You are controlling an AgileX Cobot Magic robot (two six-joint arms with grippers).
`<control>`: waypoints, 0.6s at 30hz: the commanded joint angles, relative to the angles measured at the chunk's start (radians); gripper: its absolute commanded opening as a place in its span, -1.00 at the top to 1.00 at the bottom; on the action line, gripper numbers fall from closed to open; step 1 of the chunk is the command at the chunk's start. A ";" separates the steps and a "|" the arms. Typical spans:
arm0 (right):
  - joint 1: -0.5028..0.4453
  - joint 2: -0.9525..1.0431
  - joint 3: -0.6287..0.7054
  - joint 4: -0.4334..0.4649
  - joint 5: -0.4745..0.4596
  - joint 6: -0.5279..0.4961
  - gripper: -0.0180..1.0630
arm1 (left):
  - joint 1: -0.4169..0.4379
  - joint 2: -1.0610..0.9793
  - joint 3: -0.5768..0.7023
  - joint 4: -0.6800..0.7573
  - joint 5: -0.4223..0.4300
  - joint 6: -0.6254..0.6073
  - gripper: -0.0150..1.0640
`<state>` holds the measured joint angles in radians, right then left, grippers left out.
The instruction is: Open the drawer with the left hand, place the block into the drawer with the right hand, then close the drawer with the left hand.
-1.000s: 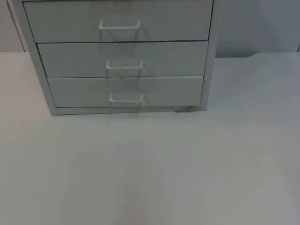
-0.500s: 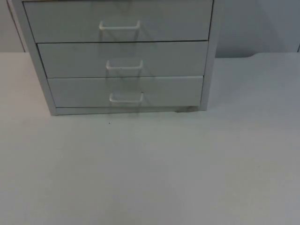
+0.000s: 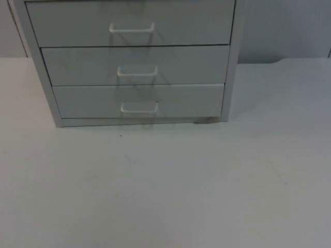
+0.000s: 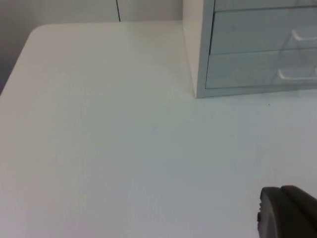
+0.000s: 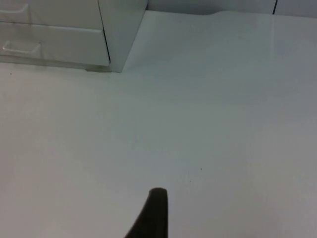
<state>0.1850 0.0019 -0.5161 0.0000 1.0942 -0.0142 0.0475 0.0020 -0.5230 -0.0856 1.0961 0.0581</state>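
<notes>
Nothing has moved since the earlier top views — the drawer cabinet (image 3: 133, 62) stands as before at the table's (image 3: 170, 191) far edge, against the partition wall (image 3: 282, 28), with all three drawers shut flush.

Top drawer (image 3: 129, 23), middle drawer (image 3: 134, 65) and bottom drawer (image 3: 138, 101) each carry a white bar handle at mid-front, the bars lying level, parallel to the table's far edge: top handle (image 3: 132, 28), middle handle (image 3: 137, 71), bottom handle (image 3: 139, 107).

Left gripper (image 4: 287, 213): two dark fingertips are seen in the left wrist view, high over bare table. Its fingers are together. From it, the cabinet (image 4: 250, 47) lies ahead and to the gripper's right, its near left corner closest, the handles past that corner.

Right gripper (image 5: 153, 213): one dark fingertip over bare table; finger state cannot be told. The cabinet's right corner (image 5: 116, 34) lies ahead and to its left.

Block: not located in any current view, so its position cannot be given.

Judgement: opening step not yet begun. The coming move turns on the left gripper travelling forward and rightward to a handle, then closing across the level bar from above and below — the pull runs straight toward the table's near edge. The right arm waits.
</notes>
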 commanded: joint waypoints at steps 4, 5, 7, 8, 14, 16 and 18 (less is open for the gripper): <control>-0.002 -0.002 0.001 0.000 -0.014 0.003 -0.53 | -0.006 -0.002 0.011 -0.007 -0.033 -0.010 0.98; -0.002 -0.002 0.001 0.000 -0.014 0.003 -0.53 | -0.006 -0.002 0.019 -0.004 -0.031 0.003 0.98; -0.002 -0.002 0.001 0.000 -0.014 0.001 -0.53 | -0.006 -0.002 0.030 0.007 -0.021 0.010 0.98; -0.002 -0.002 0.001 0.000 -0.014 0.001 -0.53 | -0.006 -0.002 0.030 0.007 -0.021 0.010 0.98; -0.002 -0.002 0.001 0.000 -0.014 -0.001 -0.53 | -0.006 -0.002 0.030 0.016 -0.021 -0.005 0.98; -0.002 -0.002 0.001 0.000 -0.014 -0.001 -0.53 | -0.006 -0.002 0.030 0.032 -0.021 -0.025 0.98; -0.002 -0.002 0.001 0.000 -0.014 -0.001 -0.53 | -0.006 -0.002 0.030 0.032 -0.021 -0.025 0.98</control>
<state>0.1850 0.0019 -0.5161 0.0000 1.0942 -0.0142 0.0475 0.0020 -0.4965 -0.0626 1.0787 0.0456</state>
